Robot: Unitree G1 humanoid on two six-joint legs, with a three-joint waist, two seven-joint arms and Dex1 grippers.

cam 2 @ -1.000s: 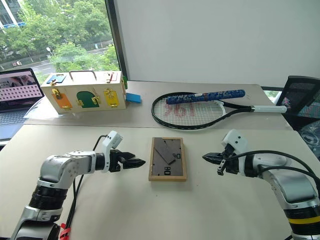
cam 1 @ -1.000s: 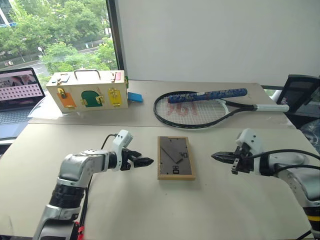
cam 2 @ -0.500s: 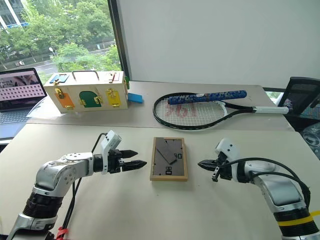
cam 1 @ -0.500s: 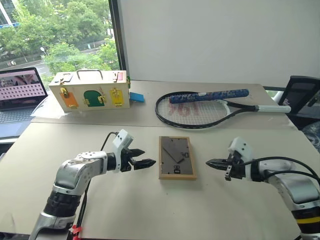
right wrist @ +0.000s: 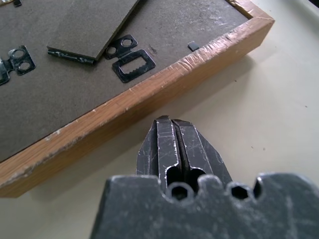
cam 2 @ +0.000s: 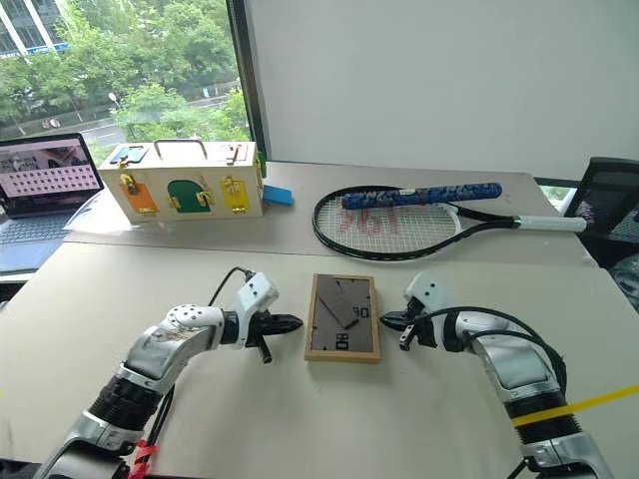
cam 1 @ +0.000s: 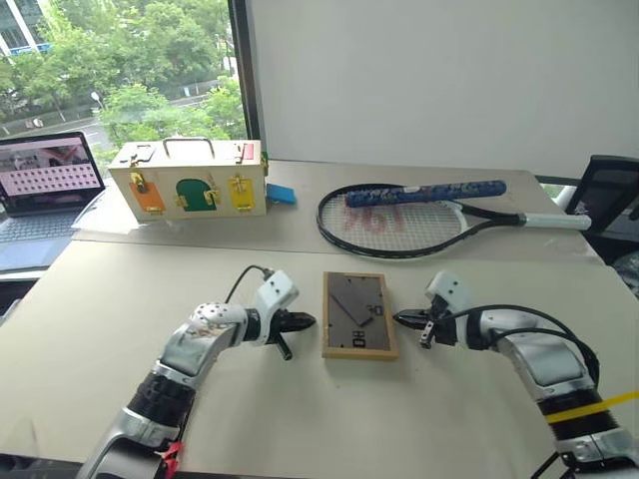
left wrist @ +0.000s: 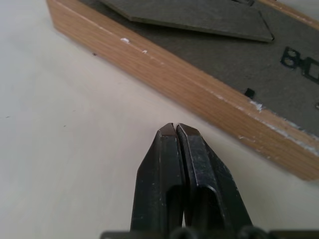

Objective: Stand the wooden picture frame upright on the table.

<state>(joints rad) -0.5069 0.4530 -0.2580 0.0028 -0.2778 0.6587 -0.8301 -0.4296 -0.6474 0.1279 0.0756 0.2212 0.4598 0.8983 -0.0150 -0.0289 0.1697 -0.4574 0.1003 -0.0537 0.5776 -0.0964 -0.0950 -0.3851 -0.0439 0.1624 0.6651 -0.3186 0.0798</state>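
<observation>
— Here, where does the wooden picture frame lie?

— Flat on the beige table, face down, its grey back panel up with the prop leg folded against it and a black metal hanger near its near edge. It sits mid-table, between the two arms.

— And the left gripper?

— Low over the tabletop just beside the frame's left edge, tip aimed at the wood. In the left wrist view its two black fingers are pressed together with nothing between them, and a strip of bare table separates the tip from the frame's side.

— The right gripper?

— The mirror of it, just off the frame's right edge. The right wrist view shows its fingers likewise pressed together on nothing, near the middle of the wooden rail, not touching it.

— What lies beyond?

— A tennis racket with a blue patterned roll lying across it, well behind the frame; a cream box with orange, green and yellow doors at far left, a small blue block beside it; and an open laptop at the left edge.
</observation>
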